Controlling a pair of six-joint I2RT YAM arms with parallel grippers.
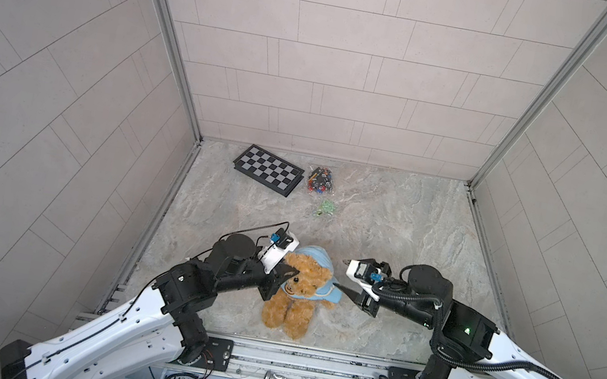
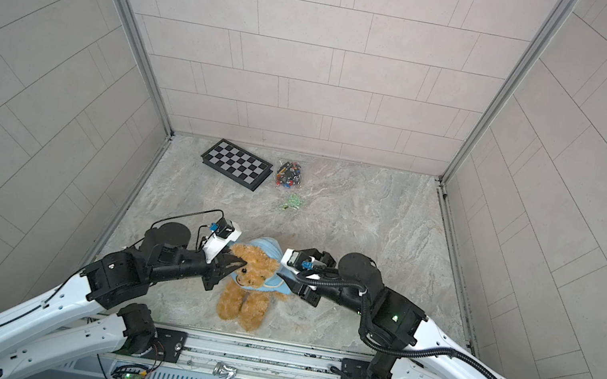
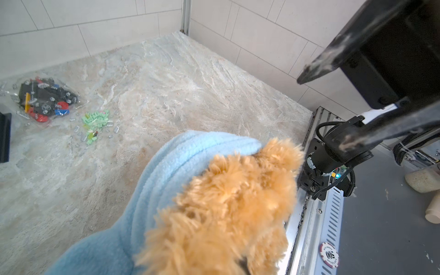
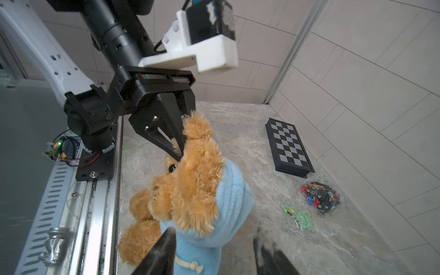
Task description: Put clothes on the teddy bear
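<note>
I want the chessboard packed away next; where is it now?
In both top views the chessboard lies on the table, far back on the left by the back wall, the bag of small parts right of it.

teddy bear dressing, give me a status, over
Left claw pinching teddy bear head fur; right claw open beside it. Blue hoodie on torso, hood behind head. Chessboard far back, apart.

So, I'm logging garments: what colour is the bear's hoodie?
Light blue hoodie, clearest in the right wrist view.
</note>
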